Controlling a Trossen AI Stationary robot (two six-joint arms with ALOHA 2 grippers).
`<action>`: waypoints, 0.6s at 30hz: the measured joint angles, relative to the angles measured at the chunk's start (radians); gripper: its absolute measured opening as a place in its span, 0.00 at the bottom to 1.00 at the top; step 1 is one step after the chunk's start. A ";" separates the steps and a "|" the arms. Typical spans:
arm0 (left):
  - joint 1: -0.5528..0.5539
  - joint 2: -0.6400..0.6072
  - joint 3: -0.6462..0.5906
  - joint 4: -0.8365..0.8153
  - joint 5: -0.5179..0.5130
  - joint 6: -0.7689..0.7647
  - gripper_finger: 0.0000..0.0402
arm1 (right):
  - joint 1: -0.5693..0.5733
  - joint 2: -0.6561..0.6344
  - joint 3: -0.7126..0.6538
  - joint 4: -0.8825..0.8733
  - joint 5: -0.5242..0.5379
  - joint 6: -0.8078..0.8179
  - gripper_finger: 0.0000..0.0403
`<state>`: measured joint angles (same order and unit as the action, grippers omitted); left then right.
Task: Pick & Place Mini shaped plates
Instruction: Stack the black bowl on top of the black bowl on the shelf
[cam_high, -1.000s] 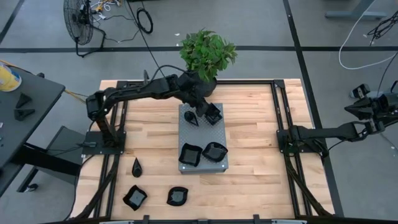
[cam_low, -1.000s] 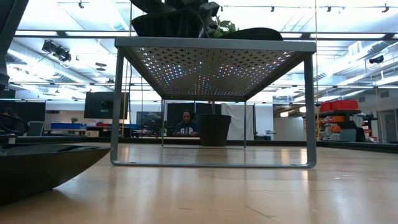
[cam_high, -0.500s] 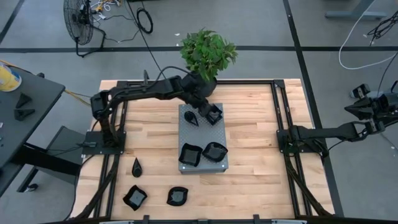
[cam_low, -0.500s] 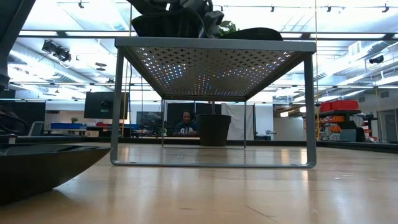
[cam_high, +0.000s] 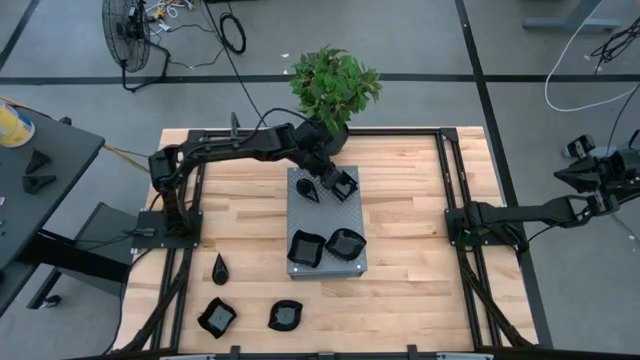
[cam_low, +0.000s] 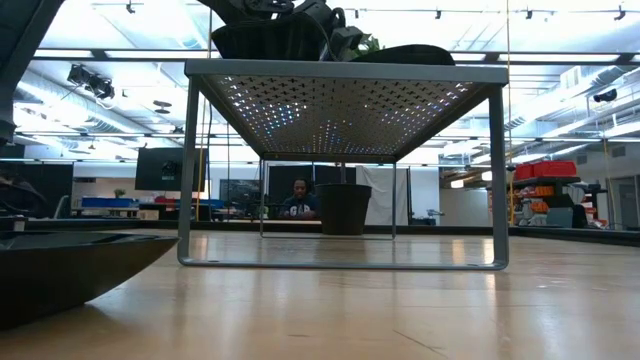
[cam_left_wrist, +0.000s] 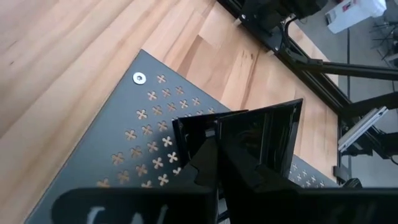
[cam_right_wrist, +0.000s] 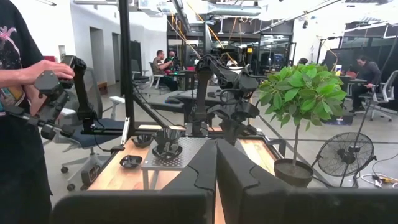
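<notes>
Left tool (cam_high: 338, 180): we see it clamped on the square plate (cam_high: 345, 183) at the perforated stand (cam_high: 355, 262)'s 1 o'clock corner.
Right tool (cam_right_wrist: 216, 163): together, parked off the tabletop (cam_high: 410, 210).
Handling: we judge it light, stiff, glossy-slick, chippable; pinch its rim.

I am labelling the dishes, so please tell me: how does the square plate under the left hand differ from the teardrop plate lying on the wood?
The square plate sits on the grey perforated stand, gripped by the left hand; the teardrop plate lies on the wooden table, untouched. The square plate has straight sides and corners; the teardrop plate narrows to a point. Both are small and glossy black.
</notes>
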<state>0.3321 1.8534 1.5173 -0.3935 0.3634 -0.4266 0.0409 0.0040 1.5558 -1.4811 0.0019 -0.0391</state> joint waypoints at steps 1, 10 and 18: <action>0.000 0.000 0.000 0.000 0.000 0.000 0.04 | 0.000 0.000 0.000 0.000 0.000 0.000 0.04; 0.000 0.000 0.000 -0.001 0.007 0.038 0.09 | 0.000 0.000 0.000 0.000 0.000 0.000 0.04; 0.000 0.000 0.000 -0.001 0.008 0.045 0.17 | 0.000 0.000 0.000 0.000 0.000 0.000 0.04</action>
<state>0.3317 1.8534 1.5173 -0.3950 0.3713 -0.3820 0.0407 0.0040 1.5558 -1.4813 0.0019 -0.0392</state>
